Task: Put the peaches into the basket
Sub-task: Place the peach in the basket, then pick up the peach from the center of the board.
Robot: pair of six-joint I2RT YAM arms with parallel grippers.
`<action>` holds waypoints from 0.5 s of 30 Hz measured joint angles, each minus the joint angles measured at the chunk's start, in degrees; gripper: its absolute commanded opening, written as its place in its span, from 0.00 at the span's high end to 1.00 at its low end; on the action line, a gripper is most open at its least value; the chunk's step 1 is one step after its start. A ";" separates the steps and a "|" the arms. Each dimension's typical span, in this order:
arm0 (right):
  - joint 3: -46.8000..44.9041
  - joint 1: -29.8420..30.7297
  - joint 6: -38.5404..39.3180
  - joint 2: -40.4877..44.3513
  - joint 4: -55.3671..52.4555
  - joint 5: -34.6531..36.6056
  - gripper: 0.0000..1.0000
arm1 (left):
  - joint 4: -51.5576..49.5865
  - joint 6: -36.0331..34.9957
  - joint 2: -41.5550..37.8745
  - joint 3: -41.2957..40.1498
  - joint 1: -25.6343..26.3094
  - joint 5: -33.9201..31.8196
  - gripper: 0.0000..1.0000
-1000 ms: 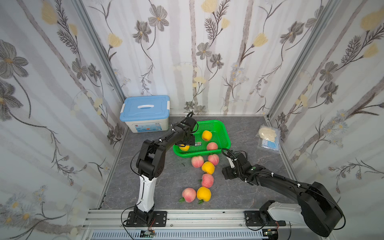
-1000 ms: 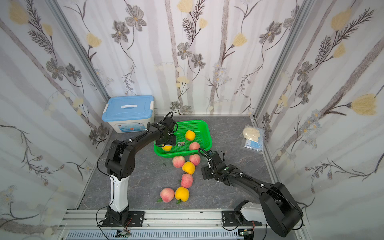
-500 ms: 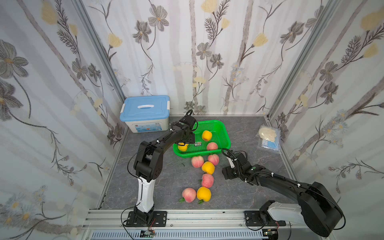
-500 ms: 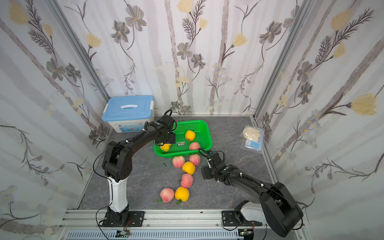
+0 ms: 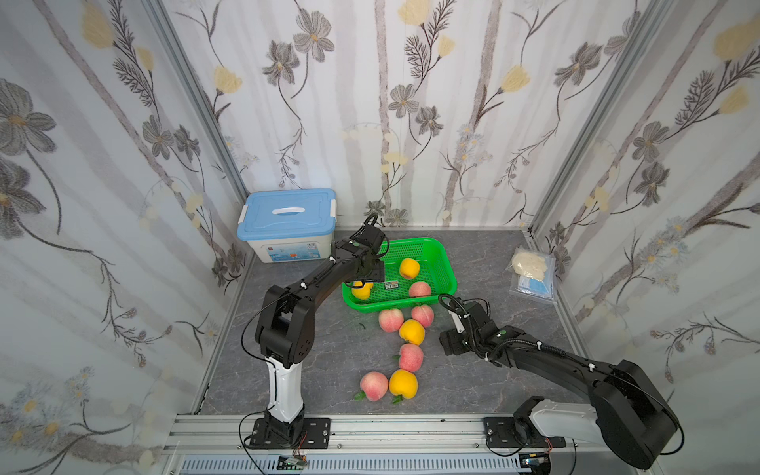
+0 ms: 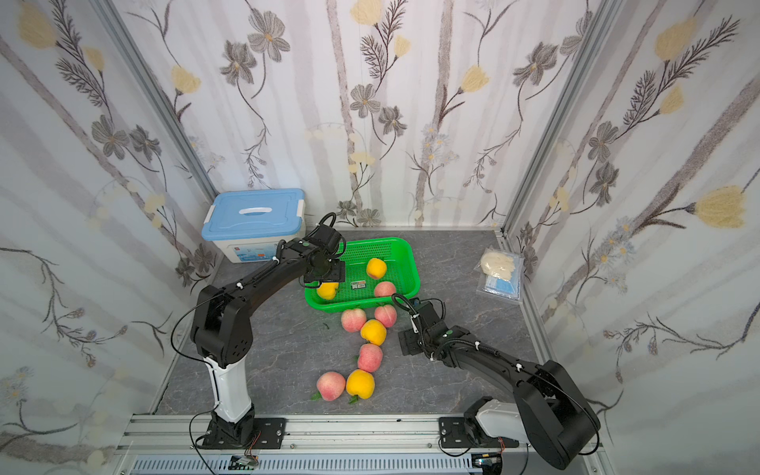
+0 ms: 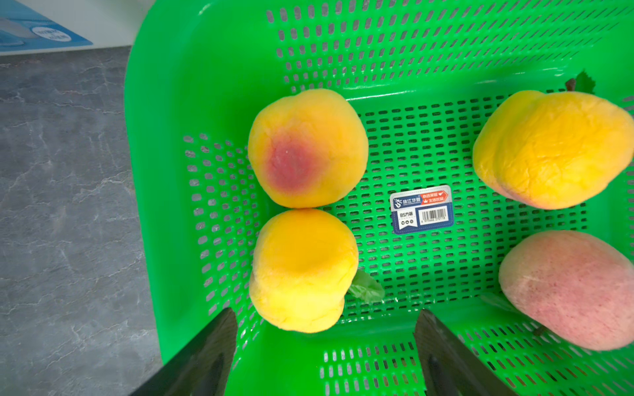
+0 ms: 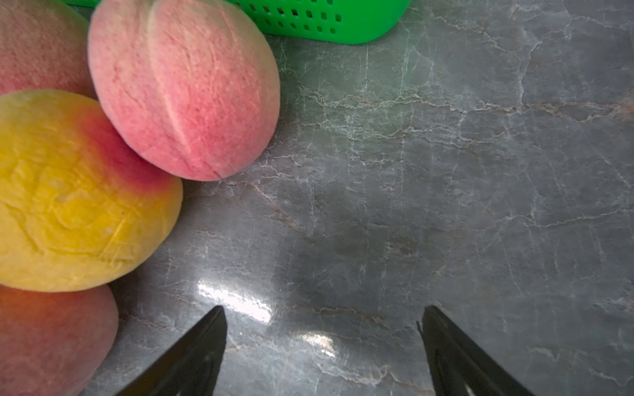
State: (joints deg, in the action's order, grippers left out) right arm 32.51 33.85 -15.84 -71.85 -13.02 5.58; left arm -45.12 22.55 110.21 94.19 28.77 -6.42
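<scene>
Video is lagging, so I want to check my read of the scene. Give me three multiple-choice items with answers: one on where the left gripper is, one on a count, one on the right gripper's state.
1. Where is the left gripper?
A) over the blue-lidded box
B) over the basket
C) over the plastic bag

2. How many peaches lie in the basket?
A) two
B) four
C) six

3. The right gripper is:
A) shut on a peach
B) shut on nothing
C) open, holding nothing

Answers:
1 B, the left wrist view looks into the green mesh between its fingers.
2 B, that view shows three yellow ones and one pink peach.
3 C, its jaws stand apart over bare table.
</scene>
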 measured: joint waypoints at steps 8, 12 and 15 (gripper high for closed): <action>0.00 0.07 0.00 0.00 0.00 0.00 0.11 | 0.33 1.36 -7.89 -6.10 0.15 2.32 0.16; 0.00 0.07 0.00 0.00 0.00 0.00 0.11 | 0.33 1.70 -12.02 -9.99 0.15 3.02 0.16; 0.00 0.11 0.00 0.22 -0.02 0.00 0.11 | 0.13 1.88 -15.08 -13.57 0.15 2.91 0.16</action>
State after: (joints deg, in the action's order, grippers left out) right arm 32.51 33.95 -15.84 -71.64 -13.04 5.58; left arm -44.99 24.43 95.13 80.62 28.93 -3.51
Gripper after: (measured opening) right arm 0.895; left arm 0.842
